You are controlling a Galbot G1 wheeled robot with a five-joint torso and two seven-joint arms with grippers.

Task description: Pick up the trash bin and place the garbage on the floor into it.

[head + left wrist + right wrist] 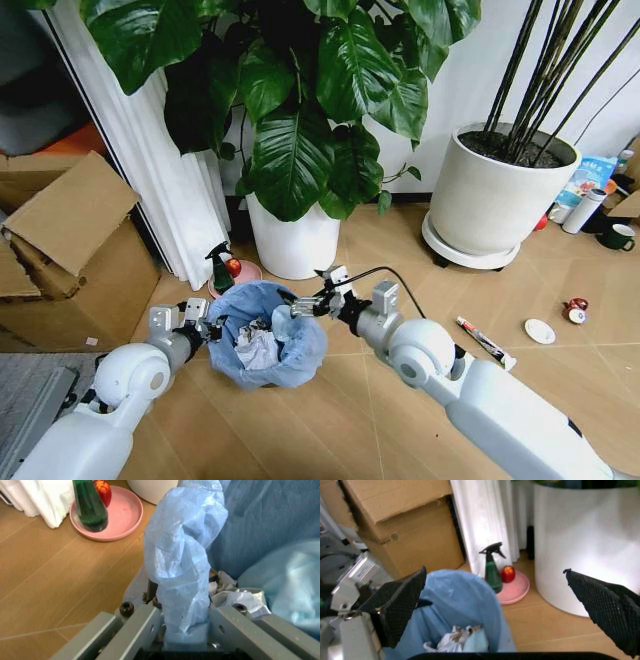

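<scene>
trash bin (265,350) | holds crumpled paper (258,352) | left gripper (205,325) clamps rim

No readable text, label, brand, number or sign is showing on any object; the packaging print is appearing too small to make out.

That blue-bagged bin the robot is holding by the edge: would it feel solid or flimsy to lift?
Probably light: the trash bin holds a few paper wads. Its crinkly bag looks floppy and could slip where the left hand pinches it. Held at one edge, it may tilt.
</scene>
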